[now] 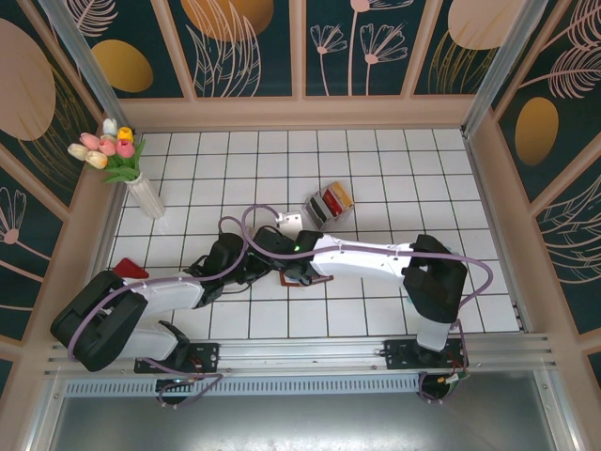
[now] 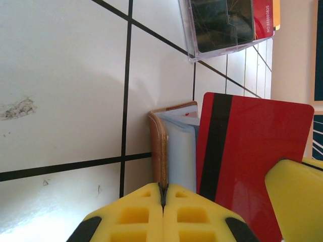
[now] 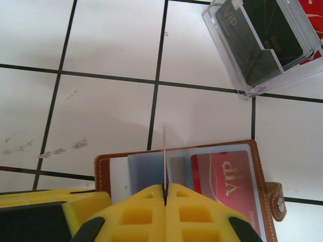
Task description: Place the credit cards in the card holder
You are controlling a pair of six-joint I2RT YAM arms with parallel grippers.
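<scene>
Room: dark floral wall panels [image 1: 254,47] over a white tiled table [image 1: 394,169] with black grid lines, and a vase of tulips [image 1: 141,193] in its far left corner. Left side: a loose red card [image 1: 131,270] lies flat by my left arm, and my left gripper [image 2: 162,201] is pinched tight on the leather edge of the open wallet [image 2: 159,146]. Right side: my right gripper [image 3: 165,194] is clamped on the held red card [image 2: 252,146], which stands on edge over the wallet's pockets beside a slotted red card [image 3: 224,176], while the clear tray [image 1: 315,209] of cards sits just beyond.
</scene>
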